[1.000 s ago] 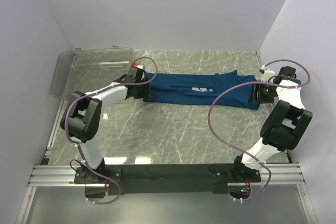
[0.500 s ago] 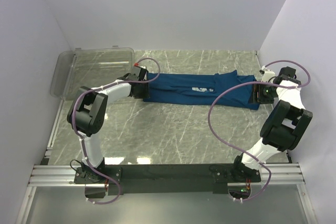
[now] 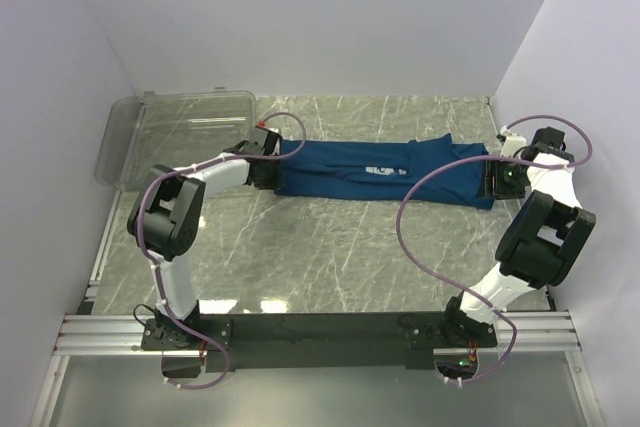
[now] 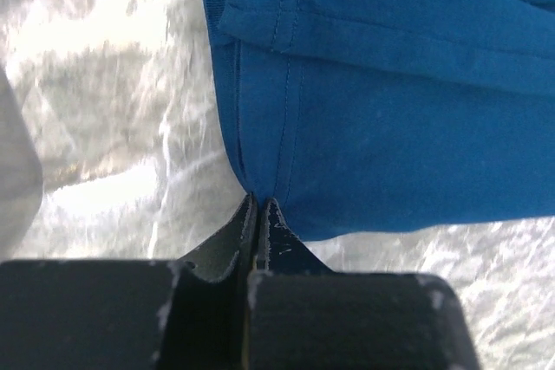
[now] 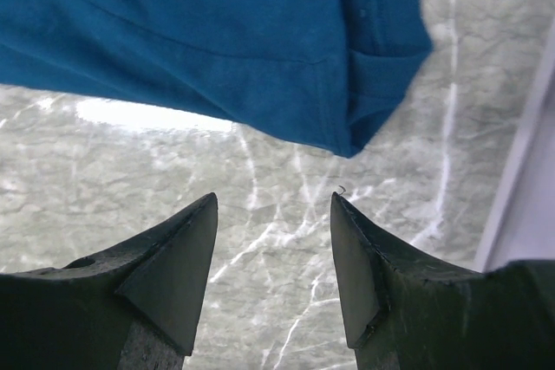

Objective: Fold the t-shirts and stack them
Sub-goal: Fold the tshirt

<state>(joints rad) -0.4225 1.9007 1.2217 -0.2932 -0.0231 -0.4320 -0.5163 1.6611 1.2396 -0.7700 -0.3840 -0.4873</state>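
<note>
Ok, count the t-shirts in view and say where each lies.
1. The dark blue t-shirt lies stretched across the table, between the left gripper and right gripper. No other shows.

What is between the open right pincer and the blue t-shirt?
Only bare marble table. In the right wrist view, the right pincer stops short of the t-shirt, and only tabletop shows in the gap before the shirt's corner.

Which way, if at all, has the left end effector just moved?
Yes: the left end effector moved slightly down and shut on the shirt.
</note>
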